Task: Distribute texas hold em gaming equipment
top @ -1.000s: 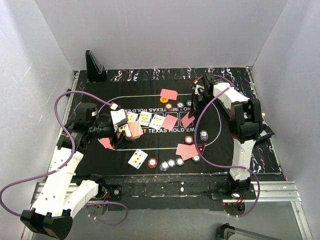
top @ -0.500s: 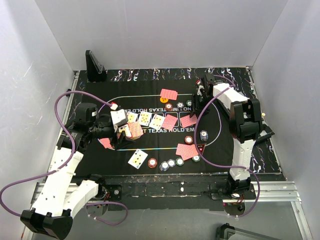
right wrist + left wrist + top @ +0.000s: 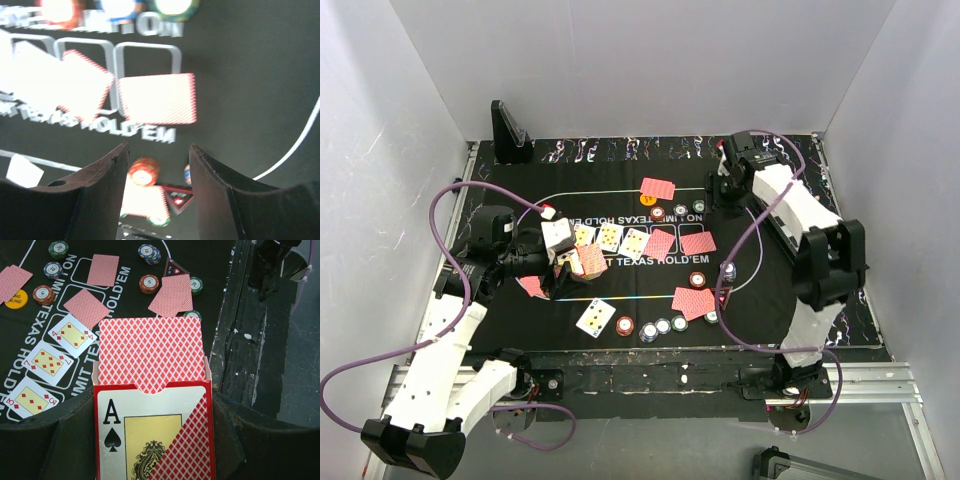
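My left gripper [image 3: 152,405] is shut on a red card box [image 3: 155,435] with an ace of spades on its front. Red-backed cards [image 3: 152,352] stick out of its open top. In the top view it hangs over the mat's left side [image 3: 565,262]. My right gripper [image 3: 720,192] hovers open and empty at the mat's far right. Below its fingers [image 3: 107,172] a red-backed card [image 3: 157,98] lies flat in the row's last outline [image 3: 698,243]. Beside it lie another red-backed card [image 3: 660,243] and three face-up cards [image 3: 610,237]. Chips [image 3: 663,326] and a triangular marker [image 3: 177,196] sit near the front.
A black stand [image 3: 510,130] is at the mat's back left corner. Two red-backed cards [image 3: 658,188] lie at the far side and another pair [image 3: 695,303] at the near side. A face-up card [image 3: 596,317] lies front left. White walls close in the table.
My right gripper opened and let go of a red-backed card, which now lies flat at the row's right end. That arm then pulled back toward the far right. The left arm stayed still.
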Available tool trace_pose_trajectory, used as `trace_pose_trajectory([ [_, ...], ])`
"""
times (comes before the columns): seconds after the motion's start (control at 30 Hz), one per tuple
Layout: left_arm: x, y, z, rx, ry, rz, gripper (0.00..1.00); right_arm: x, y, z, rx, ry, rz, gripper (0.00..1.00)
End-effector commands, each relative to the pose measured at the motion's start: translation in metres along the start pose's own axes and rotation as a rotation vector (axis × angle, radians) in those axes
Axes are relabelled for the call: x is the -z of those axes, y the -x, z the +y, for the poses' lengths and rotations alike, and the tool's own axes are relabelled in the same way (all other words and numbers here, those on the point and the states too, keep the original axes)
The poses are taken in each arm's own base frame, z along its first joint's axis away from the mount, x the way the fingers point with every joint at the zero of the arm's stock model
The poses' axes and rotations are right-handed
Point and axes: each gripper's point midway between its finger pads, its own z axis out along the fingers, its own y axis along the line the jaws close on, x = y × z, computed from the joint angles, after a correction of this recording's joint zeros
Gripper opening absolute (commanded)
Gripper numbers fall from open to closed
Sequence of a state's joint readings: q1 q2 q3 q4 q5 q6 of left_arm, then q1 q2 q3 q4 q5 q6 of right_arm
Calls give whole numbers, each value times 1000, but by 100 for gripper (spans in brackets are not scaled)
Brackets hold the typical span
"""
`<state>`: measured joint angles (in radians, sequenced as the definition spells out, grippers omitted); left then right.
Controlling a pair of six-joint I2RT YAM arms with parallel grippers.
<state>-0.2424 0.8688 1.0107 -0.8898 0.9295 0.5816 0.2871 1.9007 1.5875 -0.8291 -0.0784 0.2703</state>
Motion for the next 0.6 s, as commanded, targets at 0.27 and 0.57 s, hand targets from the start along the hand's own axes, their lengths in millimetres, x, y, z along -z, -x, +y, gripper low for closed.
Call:
trace_pose_trajectory([
  [0.27,4,27,4,-46,9,-59,0,107,-80,198,386,350,-98,56],
  [0.57,4,29,7,-40,17,-62,0,124,-119,248,500,384,-109,52],
])
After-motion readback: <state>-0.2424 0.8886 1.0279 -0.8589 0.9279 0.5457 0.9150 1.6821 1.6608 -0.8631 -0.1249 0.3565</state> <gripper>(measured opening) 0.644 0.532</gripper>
